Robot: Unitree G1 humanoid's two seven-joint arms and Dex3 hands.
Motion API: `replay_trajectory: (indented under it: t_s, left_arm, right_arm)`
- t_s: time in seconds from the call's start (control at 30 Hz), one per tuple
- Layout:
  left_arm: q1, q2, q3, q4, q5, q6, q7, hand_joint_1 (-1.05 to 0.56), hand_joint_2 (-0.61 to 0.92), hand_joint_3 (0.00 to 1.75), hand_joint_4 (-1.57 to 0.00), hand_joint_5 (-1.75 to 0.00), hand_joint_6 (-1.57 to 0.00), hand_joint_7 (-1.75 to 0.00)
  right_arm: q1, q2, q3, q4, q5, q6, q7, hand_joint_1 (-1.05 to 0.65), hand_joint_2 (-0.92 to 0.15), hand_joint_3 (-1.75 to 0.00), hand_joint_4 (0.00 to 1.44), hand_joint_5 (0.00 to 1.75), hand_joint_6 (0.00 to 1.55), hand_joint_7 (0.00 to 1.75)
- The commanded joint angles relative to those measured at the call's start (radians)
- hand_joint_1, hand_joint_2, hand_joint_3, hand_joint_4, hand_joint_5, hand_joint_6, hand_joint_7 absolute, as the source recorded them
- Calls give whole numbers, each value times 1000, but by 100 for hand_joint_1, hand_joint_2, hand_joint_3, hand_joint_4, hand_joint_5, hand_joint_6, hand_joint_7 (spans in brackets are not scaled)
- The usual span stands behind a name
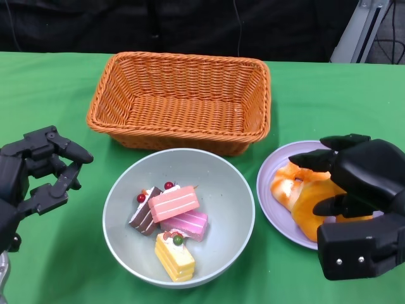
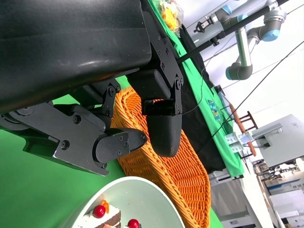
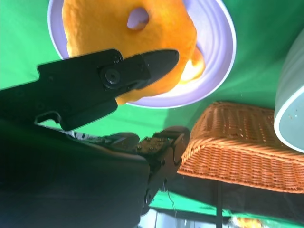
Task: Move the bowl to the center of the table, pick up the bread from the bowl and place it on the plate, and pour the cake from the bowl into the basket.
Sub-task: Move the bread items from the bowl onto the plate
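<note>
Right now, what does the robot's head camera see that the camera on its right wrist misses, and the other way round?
Only the head view shows the cake slices inside the bowl and the left robot hand, nearly closed beside it. The right wrist view shows more plainly the hole through the bread. Both show the orange basket, the purple plate, the green table and the right robot hand over the bread.

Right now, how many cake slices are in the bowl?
4, all in the bowl: chocolate slice leftmost, pink slice in the middle, magenta slice under it, yellow slice nearest the robot. More could be hidden beneath.
</note>
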State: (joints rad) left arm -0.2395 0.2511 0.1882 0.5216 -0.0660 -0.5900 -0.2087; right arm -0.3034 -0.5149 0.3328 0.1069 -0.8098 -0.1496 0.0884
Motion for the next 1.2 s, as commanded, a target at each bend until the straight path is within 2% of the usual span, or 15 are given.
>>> replay_trajectory:
  t_s: [0.03, 0.13, 0.23, 0.5, 0.6, 0.67, 0.7, 0.87, 1.0, 1.03, 1.07, 1.13, 1.2]
  left_arm:
    - [17, 22, 11, -1, -3, 0, 5, -6, 74, 72, -81, -150, -86, -107]
    - [15, 22, 10, 0, 0, -4, 5, -7, 73, 72, -82, -150, -85, -107]
    - [12, 22, 9, 7, -6, -10, -3, -6, 72, 74, -80, -152, -84, -108]
    - [7, 23, 10, 18, -4, -10, 0, -5, 72, 73, -81, -149, -85, -108]
    - [6, 25, 8, 25, 1, -15, 2, -5, 73, 73, -81, -149, -84, -108]
    - [6, 26, 8, 27, 5, -17, 6, -6, 73, 73, -81, -148, -84, -109]
    - [6, 26, 7, 26, 2, -17, 1, -6, 73, 73, -81, -148, -84, -109]
    - [3, 27, 4, 33, -8, -14, -13, -6, 73, 72, -81, -149, -84, -110]
    - [2, 31, 2, 39, -10, -17, -25, -6, 73, 71, -81, -149, -84, -109]
    - [2, 32, 2, 39, -12, -16, -31, -6, 73, 71, -81, -148, -84, -109]
    - [0, 34, 2, 44, -18, -26, -43, -5, 74, 71, -81, -147, -84, -108]
    - [-2, 35, 2, 52, -26, -39, -59, -3, 75, 71, -80, -147, -84, -107]
    - [-4, 35, 4, 57, -29, -45, -65, -2, 75, 70, -80, -147, -84, -107]
  right_arm:
    - [13, -15, -5, -13, -19, -10, -33, -75, -92, -3, 24, 0, 42, 0]
    - [42, 12, -44, -62, 75, -59, -48, -81, -92, -10, 14, 0, 31, 0]
    - [67, 31, -73, -107, 176, -91, -23, -85, -92, -14, 11, 0, 27, 0]
    - [145, 43, -120, -233, 372, -118, 83, -82, -92, -13, 17, 4, 31, 2]
    - [176, 72, -150, -252, 528, -130, 128, -75, -92, -12, 23, 6, 34, 3]
    - [183, 82, -161, -255, 573, -133, 146, -73, -92, -11, 25, 7, 36, 3]
    - [195, 101, -174, -258, 642, -134, 162, -72, -92, -11, 25, 7, 36, 3]
    - [248, 174, -223, -282, 912, -111, 246, -51, -92, -5, 44, 15, 49, 6]
    - [284, 215, -254, -301, 1009, -84, 266, -46, -92, -2, 55, 22, 60, 10]
    - [293, 224, -262, -301, 1020, -87, 264, -44, -92, -2, 61, 26, 64, 12]
    - [302, 235, -270, -299, 1034, -90, 266, -41, -92, -4, 64, 38, 67, 16]
    - [309, 248, -279, -298, 1048, -91, 271, -36, -92, -4, 58, 64, 67, 26]
    - [310, 253, -283, -299, 1050, -90, 276, -35, -92, -5, 55, 74, 66, 30]
